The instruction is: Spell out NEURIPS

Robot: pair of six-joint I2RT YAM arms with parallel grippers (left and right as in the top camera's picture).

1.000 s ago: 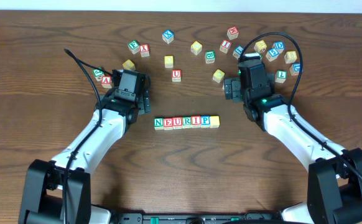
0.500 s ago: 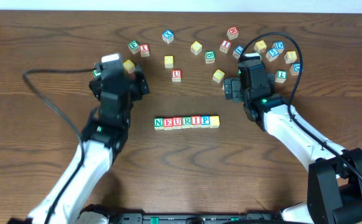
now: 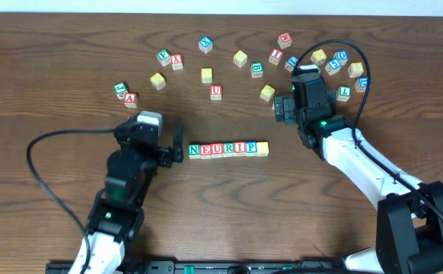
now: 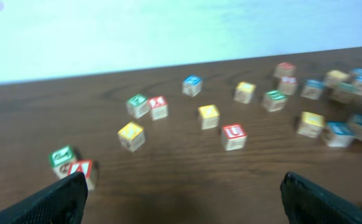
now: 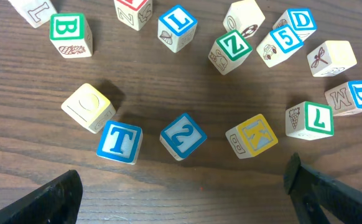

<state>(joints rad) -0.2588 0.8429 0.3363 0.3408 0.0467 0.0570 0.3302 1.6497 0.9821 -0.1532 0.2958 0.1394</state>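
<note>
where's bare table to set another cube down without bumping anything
The table is bare on the near side of the NEURIP row, and in the band between that row and the red U cube. The far-right corner is crowded: loose cubes cluster around the right hand.

N, E, U, R, I, P are read in order along the row of small wooden letter cubes (image 3: 222, 149); its last, yellow-faced wooden cube (image 3: 262, 148) is illegible. Loose wooden cubes are marked as follows: green B cube (image 5: 69, 34), green Z cube (image 5: 231, 51), blue 5 cube (image 5: 280, 45), blue T cube (image 5: 119, 142), blue 2 cube (image 5: 183, 135), yellow K cube (image 5: 253, 135), red U cube (image 4: 234, 137).
</note>
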